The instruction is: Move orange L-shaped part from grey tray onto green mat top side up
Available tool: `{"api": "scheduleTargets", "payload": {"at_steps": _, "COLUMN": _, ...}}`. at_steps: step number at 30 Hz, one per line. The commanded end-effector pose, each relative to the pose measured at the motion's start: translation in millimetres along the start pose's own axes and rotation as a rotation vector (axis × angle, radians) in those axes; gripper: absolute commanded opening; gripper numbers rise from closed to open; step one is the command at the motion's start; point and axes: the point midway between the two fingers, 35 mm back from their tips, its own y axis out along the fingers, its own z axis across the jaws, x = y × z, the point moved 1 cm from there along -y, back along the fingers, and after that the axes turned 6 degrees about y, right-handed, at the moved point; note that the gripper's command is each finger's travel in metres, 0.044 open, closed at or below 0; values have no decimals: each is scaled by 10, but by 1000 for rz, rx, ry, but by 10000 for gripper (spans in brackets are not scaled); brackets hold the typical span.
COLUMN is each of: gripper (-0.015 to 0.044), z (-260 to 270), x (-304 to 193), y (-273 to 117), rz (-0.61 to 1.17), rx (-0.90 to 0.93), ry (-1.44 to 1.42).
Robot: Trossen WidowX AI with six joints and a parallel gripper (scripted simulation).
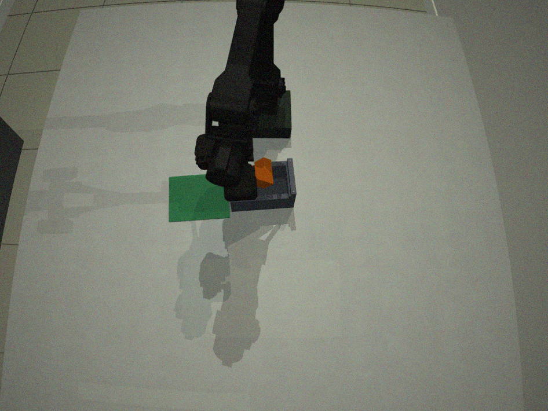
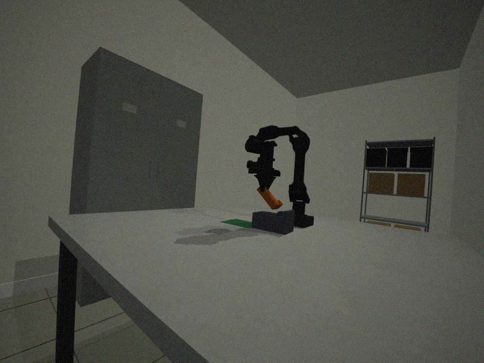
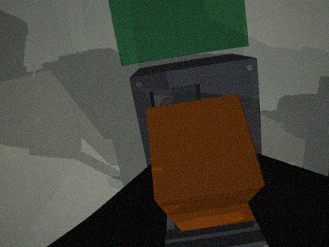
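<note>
matt smooth orange part (image 1: 264, 172) (image 2: 269, 198) (image 3: 202, 150), matt green mat (image 1: 194, 203) (image 2: 237, 223) (image 3: 181, 28), metallic-looking screws on grey tray (image 1: 262, 204) (image 2: 271, 222) (image 3: 223, 78)

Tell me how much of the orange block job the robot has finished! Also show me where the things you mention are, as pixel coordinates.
Done: the orange block (image 1: 264, 173) (image 2: 270, 198) (image 3: 203, 150) is out, hanging tilted above the grey tray (image 1: 263, 206) (image 2: 271, 222) (image 3: 223, 81).

Happening now: the gripper (image 2: 264, 189) pinches its upper end.

Left: lay it flat on the green mat (image 1: 190, 198) (image 2: 237, 222) (image 3: 181, 31), top side up, and let go.

Dim room, grey cabinet (image 1: 7, 176) (image 2: 136, 136).
</note>
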Motion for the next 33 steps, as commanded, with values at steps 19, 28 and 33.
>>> {"api": "scheduleTargets", "payload": {"at_steps": 19, "gripper": 0, "z": 20, "x": 951, "y": -21, "rz": -15, "rx": 6, "ry": 0}}
{"api": "scheduleTargets", "payload": {"at_steps": 28, "gripper": 0, "z": 28, "x": 1303, "y": -29, "rz": -18, "rx": 6, "ry": 0}}
{"api": "scheduleTargets", "payload": {"at_steps": 33, "gripper": 0, "z": 29, "x": 1304, "y": -4, "rz": -18, "rx": 6, "ry": 0}}
